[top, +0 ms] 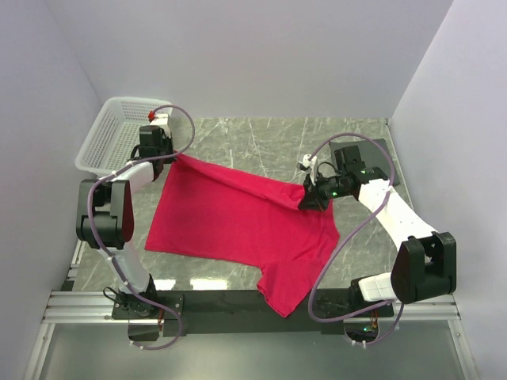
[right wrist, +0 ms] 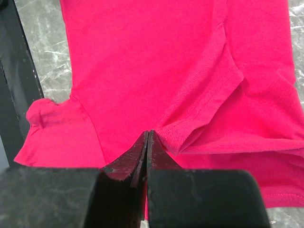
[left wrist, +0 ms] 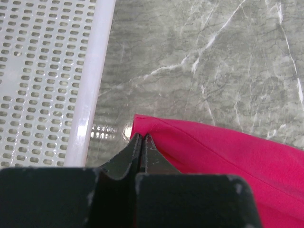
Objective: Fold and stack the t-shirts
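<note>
I hold the red t-shirt (top: 238, 226) with both my grippers. My left gripper (left wrist: 141, 138) is fully closed and pinches one corner of the cloth, at about 10 o'clock from the shirt's middle in the top view. The white mesh basket (top: 111, 134) stands just beside it, toward 9 o'clock. My right gripper (right wrist: 147, 137) is also fully closed, on a fold of fabric at about 2 o'clock. Between the two grippers the far edge runs in a straight line. The rest lies on the marble table (top: 261, 138), and one sleeve (top: 277, 297) at 6 o'clock lies over the black strip (top: 214, 301).
</note>
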Controlling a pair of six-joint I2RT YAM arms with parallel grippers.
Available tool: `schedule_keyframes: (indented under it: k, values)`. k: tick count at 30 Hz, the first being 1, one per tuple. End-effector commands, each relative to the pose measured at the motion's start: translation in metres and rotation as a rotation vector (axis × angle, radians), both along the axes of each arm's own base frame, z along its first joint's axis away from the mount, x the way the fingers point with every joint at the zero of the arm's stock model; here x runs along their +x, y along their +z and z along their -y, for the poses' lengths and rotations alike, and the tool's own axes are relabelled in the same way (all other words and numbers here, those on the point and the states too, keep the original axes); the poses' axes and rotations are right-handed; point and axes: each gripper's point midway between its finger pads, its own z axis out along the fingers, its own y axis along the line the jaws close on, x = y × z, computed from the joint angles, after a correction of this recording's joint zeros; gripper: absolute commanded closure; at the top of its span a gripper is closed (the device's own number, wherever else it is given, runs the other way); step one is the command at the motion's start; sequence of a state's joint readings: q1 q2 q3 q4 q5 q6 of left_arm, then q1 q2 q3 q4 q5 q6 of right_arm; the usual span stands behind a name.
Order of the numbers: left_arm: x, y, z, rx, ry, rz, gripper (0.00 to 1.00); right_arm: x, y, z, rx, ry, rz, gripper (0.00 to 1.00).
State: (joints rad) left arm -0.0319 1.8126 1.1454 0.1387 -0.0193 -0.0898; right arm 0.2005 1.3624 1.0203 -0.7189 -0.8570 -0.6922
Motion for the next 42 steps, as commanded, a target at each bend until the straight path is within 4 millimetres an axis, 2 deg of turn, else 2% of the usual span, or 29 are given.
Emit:
schedule_keyframes:
  k: [1,5,6,8,11,13,17,18,23,26,28,29,31,32,34,35,37,38,39,41,42]
  values:
    - [0.000,0.032,-0.001,0.012,0.003,0.084,0.98,0.001,0.000,-0.003,0.002,0.002,0.014,1.00]
    - [-0.004,0.040,-0.002,0.001,0.017,0.102,0.86,-0.004,-0.006,-0.001,-0.015,0.011,0.002,0.96]
    - [-0.007,0.040,-0.002,0.000,0.021,0.102,0.80,-0.005,-0.009,0.000,-0.021,0.013,-0.002,0.96]
    - [-0.009,0.051,-0.002,-0.015,0.030,0.127,0.75,-0.010,-0.010,0.001,-0.029,0.025,-0.003,0.95]
    - [-0.015,0.064,0.000,-0.039,0.031,0.156,0.65,-0.016,-0.015,0.002,-0.045,0.035,-0.010,0.87]
    - [-0.017,0.071,0.002,-0.053,0.025,0.172,0.64,-0.019,-0.020,0.004,-0.059,0.038,-0.017,0.84]
    - [-0.024,0.089,0.006,-0.075,0.015,0.203,0.56,-0.022,-0.024,0.003,-0.063,0.039,-0.028,0.78]
    - [-0.027,0.090,0.010,-0.085,-0.006,0.202,0.44,-0.022,-0.025,0.002,-0.066,0.039,-0.030,0.78]
    - [-0.036,0.103,0.008,-0.078,-0.001,0.229,0.43,-0.021,-0.020,0.000,-0.057,0.039,-0.026,0.78]
    - [-0.045,0.112,0.007,-0.090,0.007,0.241,0.42,-0.011,-0.009,0.000,-0.046,-0.002,-0.017,0.76]
    - [-0.053,0.112,0.008,-0.102,0.013,0.233,0.42,0.008,0.000,0.004,-0.037,-0.101,-0.016,0.75]
    - [-0.060,0.120,0.008,-0.117,0.019,0.246,0.42,0.016,0.004,0.006,-0.033,-0.149,-0.018,0.73]
    - [-0.070,0.125,0.008,-0.130,0.024,0.249,0.43,0.036,0.006,0.016,-0.025,-0.288,-0.047,0.71]
    - [-0.079,0.137,0.008,-0.139,0.026,0.274,0.43,0.045,0.006,0.026,-0.023,-0.355,-0.058,0.69]
    - [-0.090,0.147,0.001,-0.134,0.069,0.293,0.41,0.060,0.000,0.040,-0.029,-0.487,-0.095,0.67]
    - [-0.102,0.157,-0.004,-0.144,0.102,0.314,0.39,0.066,-0.003,0.051,-0.035,-0.542,-0.105,0.65]
    - [-0.114,0.164,-0.009,-0.201,0.170,0.333,0.21,0.075,-0.010,0.064,-0.047,-0.638,-0.139,0.62]
    - [-0.125,0.168,-0.013,-0.218,0.195,0.352,0.07,0.077,-0.012,0.067,-0.047,-0.655,-0.157,0.60]
    - [-0.130,0.169,-0.013,-0.234,0.200,0.361,0.04,0.082,-0.011,0.074,-0.045,-0.683,-0.165,0.60]
    - [-0.142,0.170,-0.007,-0.286,0.185,0.376,0.01,0.086,-0.022,0.077,-0.039,-0.724,-0.234,0.59]
    - [-0.146,0.170,0.002,-0.312,0.140,0.370,0.01,0.090,-0.021,0.079,-0.031,-0.733,-0.245,0.59]
